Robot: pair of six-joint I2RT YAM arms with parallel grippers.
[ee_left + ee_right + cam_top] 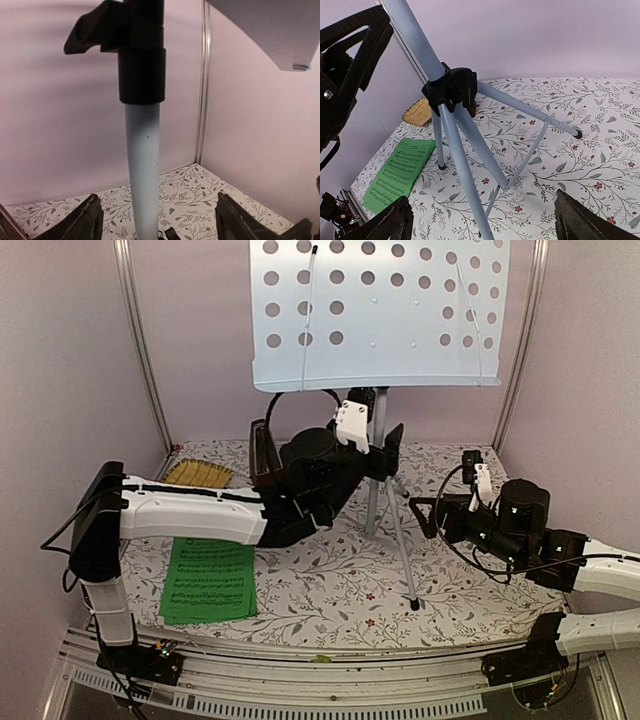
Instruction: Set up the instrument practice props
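Top external view: the pale blue music stand [380, 310] is upright near the middle of the desk, tripod legs spread. My left pincer [157, 222] straddles its pole, fingers [85, 222] wide apart and touching nothing I can see. My right pincer [487, 220] is likewise spread wide and empty, aimed at the legs from the right side. The green booklet [208, 580] lies flat near the front left corner. The metronome [262, 452] sits behind my left arm, toward the back left corner, near the straw mat [197, 473]. I judge the stand-placing step is in hand. Next, the booklet needs lifting onto the stand's ledge, which calls for a thin, flat pick.
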